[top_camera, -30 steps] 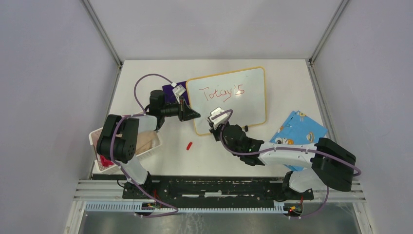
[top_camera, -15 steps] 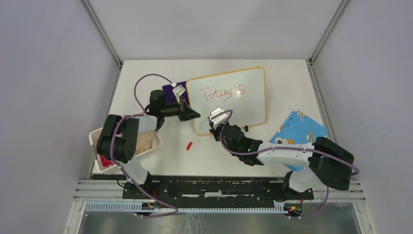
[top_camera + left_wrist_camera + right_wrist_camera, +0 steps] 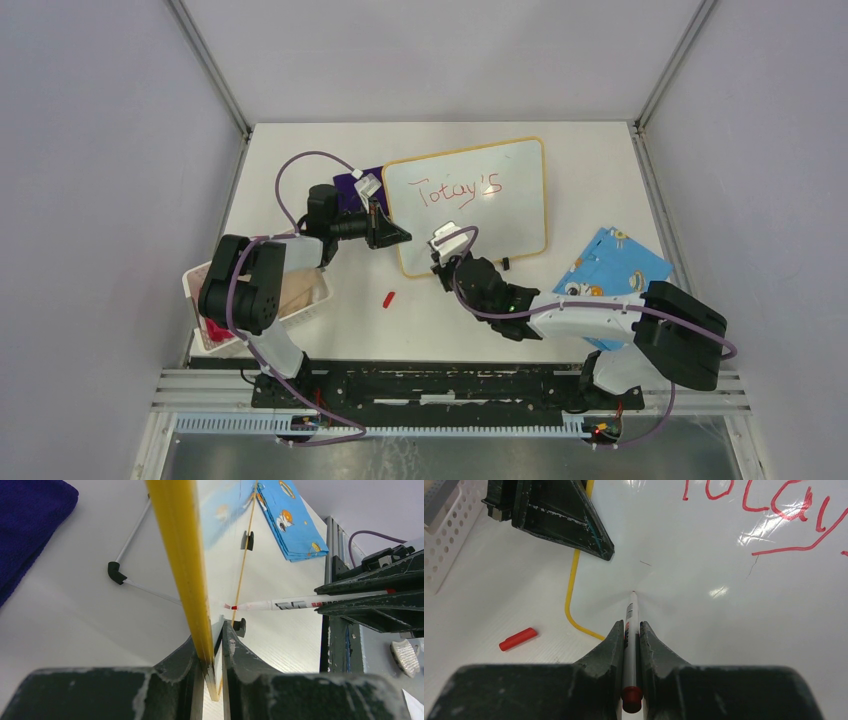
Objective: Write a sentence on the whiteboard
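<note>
Right arm [image 3: 580,315] shifted slightly left – right gripper [image 3: 631,625] clamped on marker [image 3: 630,611], tip at whiteboard [image 3: 724,630]; left gripper [image 3: 212,640] pinches its frame.

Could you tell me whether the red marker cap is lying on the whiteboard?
No, the red cap lies on the table, outside the yellow frame of the whiteboard.

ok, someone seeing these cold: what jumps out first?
The whiteboard stands out, with "Totay's" scrawled across it in red. The left gripper clamps the board's yellow edge while the right gripper pinches a marker, its tip at the board below the word. A loose red cap lies on the table near the board's front corner.
</note>
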You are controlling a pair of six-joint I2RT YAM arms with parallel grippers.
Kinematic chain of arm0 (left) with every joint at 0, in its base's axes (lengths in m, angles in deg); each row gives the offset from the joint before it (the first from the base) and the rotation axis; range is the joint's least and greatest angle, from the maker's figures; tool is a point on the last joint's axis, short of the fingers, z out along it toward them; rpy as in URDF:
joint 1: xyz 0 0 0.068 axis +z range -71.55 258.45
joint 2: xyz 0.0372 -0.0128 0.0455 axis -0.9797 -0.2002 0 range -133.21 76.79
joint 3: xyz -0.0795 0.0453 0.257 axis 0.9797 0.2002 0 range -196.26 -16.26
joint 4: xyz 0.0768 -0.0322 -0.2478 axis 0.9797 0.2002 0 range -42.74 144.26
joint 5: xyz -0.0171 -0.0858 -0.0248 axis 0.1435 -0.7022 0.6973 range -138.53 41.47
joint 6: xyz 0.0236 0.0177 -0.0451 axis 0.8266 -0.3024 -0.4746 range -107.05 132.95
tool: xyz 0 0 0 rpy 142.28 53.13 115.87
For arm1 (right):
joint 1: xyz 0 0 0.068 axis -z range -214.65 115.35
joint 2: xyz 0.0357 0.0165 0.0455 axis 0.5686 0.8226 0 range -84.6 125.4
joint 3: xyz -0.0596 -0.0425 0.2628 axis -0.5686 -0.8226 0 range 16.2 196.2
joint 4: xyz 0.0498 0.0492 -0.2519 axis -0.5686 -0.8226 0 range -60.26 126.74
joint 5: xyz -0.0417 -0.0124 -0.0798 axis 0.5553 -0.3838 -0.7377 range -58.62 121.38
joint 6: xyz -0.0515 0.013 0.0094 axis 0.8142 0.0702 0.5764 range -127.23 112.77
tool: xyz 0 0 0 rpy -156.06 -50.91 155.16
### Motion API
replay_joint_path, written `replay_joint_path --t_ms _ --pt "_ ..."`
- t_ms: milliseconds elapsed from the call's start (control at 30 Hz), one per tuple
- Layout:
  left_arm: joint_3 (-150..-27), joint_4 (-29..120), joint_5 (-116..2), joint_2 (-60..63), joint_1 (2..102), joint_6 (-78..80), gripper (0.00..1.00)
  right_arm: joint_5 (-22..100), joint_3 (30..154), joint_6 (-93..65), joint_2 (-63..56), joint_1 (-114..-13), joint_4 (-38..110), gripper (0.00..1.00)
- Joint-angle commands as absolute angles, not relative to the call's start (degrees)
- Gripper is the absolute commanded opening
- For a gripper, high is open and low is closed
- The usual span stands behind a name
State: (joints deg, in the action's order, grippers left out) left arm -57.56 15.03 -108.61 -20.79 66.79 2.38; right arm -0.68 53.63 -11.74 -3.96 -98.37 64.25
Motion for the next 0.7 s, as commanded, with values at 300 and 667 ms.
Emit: replay_joint_path --t_ms 300,667 --pt "-57.2 19.9 -100.7 -23.1 64.9 10.8 0.02 -2.4 50.7 -13.0 -4.7 -98.5 64.2 0.00" --pt "-57.4 20.1 -100.7 -23.4 64.8 10.9 0.02 -1.7 49.5 -13.7 -8.1 -98.5 64.8 0.00"
